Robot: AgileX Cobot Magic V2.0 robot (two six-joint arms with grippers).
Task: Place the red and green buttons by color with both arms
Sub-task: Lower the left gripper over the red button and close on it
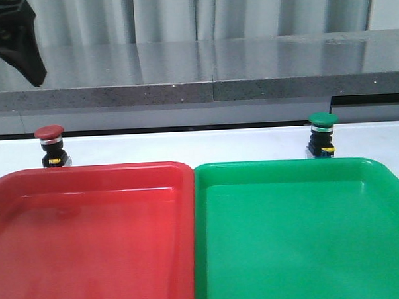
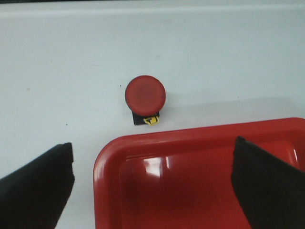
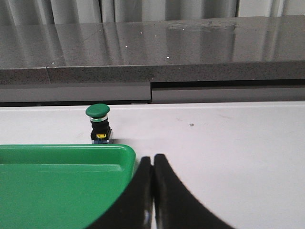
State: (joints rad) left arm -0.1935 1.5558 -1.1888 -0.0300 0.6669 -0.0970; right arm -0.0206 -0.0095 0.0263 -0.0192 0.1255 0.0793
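The red button (image 1: 50, 146) stands upright on the white table just behind the far left corner of the red tray (image 1: 88, 174). The green button (image 1: 323, 135) stands behind the green tray (image 1: 286, 169). My left gripper (image 2: 152, 144) hangs open above the red tray's corner (image 2: 109, 157), short of the red button (image 2: 145, 94), with nothing between its fingers (image 2: 38, 186). My right gripper (image 3: 153, 160) is shut and empty, held well above the table near the green tray's corner (image 3: 126, 152). The green button (image 3: 97, 123) stands apart from it, behind the tray.
A grey stone ledge (image 1: 210, 89) runs along the back of the table with curtains behind it. Part of the left arm (image 1: 16, 38) shows black at the upper left of the front view. White table (image 3: 228, 138) lies beside the green tray.
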